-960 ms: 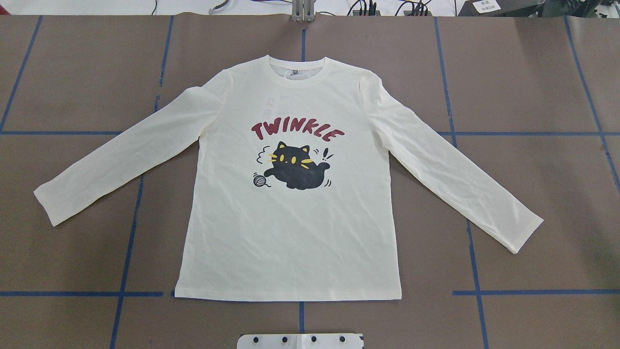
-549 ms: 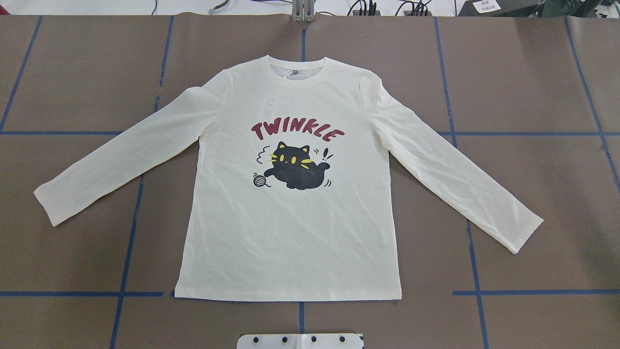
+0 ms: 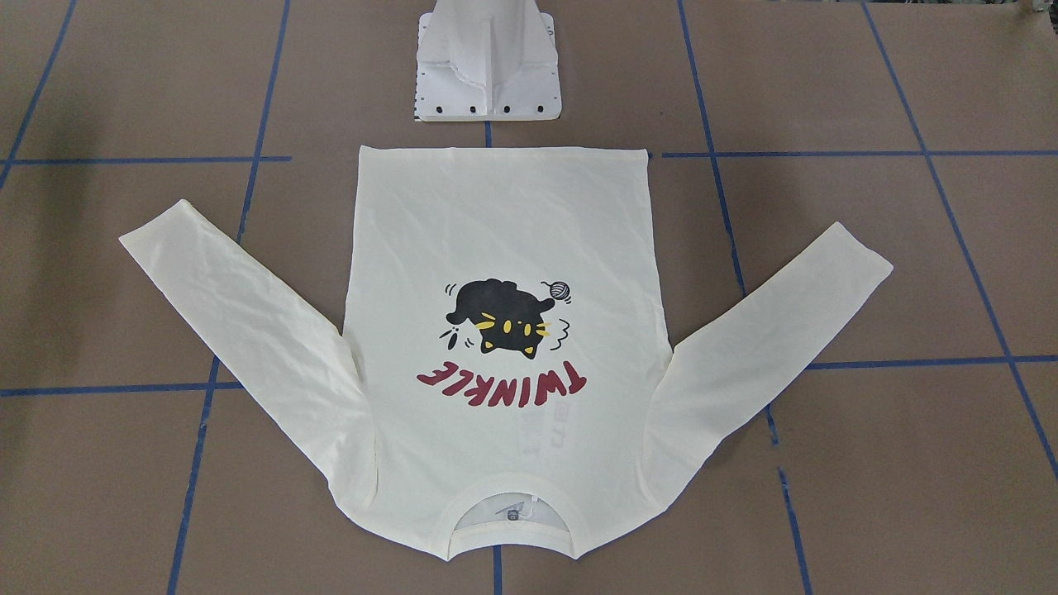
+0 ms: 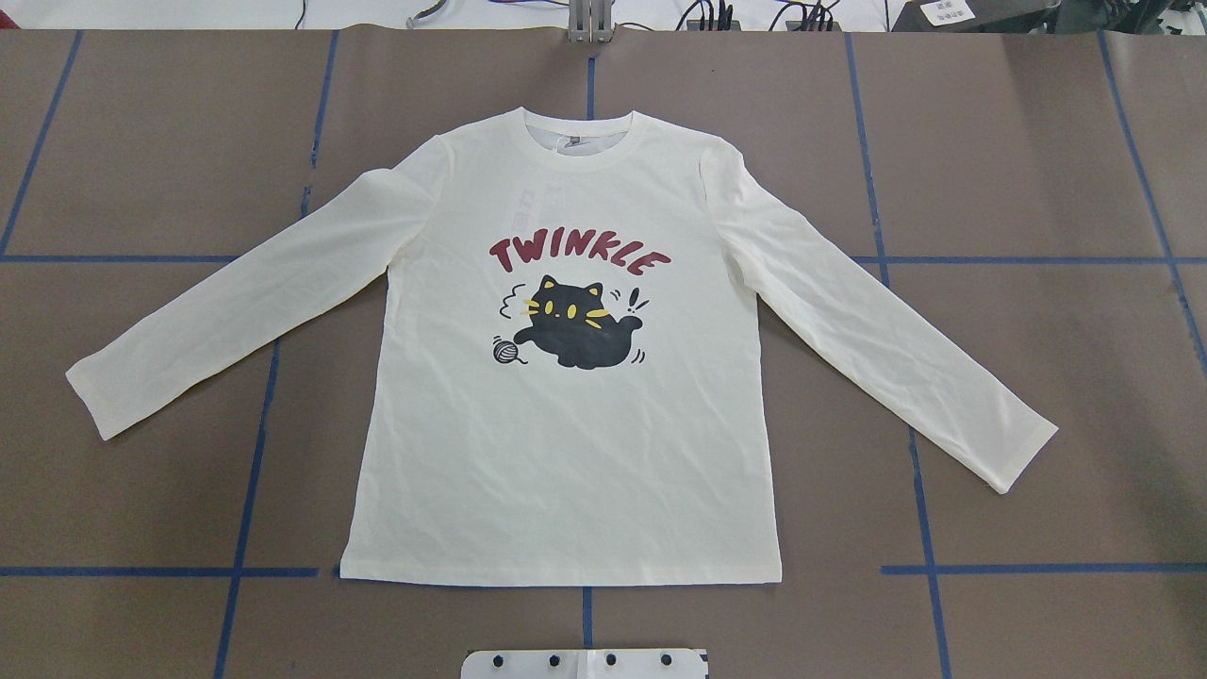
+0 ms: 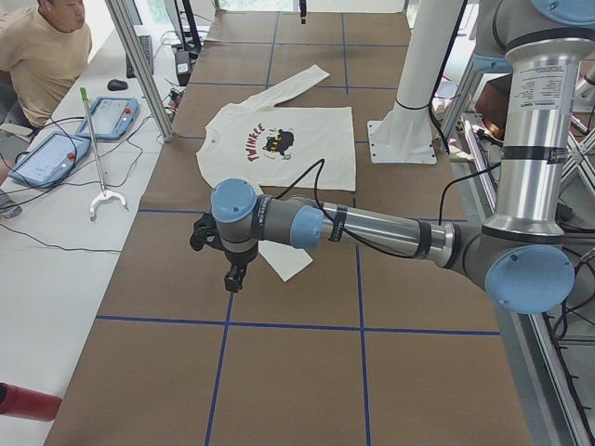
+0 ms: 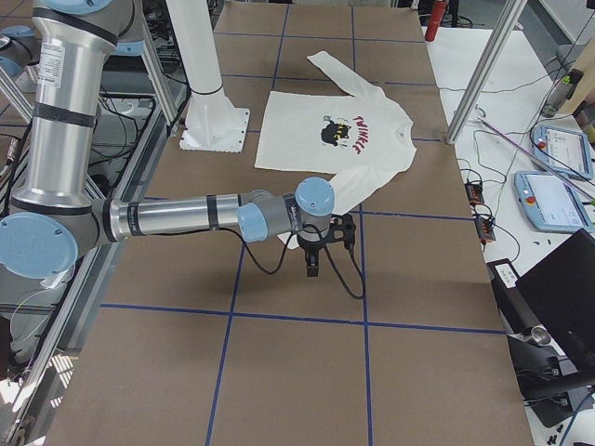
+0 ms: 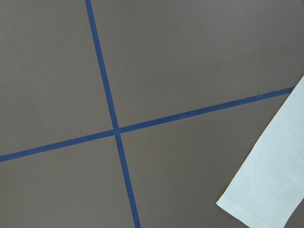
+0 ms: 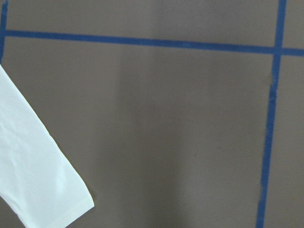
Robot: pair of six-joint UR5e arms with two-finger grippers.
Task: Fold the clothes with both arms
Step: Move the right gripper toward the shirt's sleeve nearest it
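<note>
Between my left fingers [image 5: 231,282] and right fingers [image 6: 311,269] the cream T-shirt [image 4: 566,453] lies flat on the desk [image 4: 1037,141], print up, sleeves spread. Each set of fingers hangs above the brown desk near a cuff [image 7: 266,190], clear of the cloth; I cannot tell whether either is wide or narrow. Under them cross blue tape lines [image 7: 111,118]. Just off the hem stands the white pedestal [image 3: 488,83].

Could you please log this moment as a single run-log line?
shirt: flat, unfolded | left arm: beside left cuff | right arm: beside right cuff
</note>
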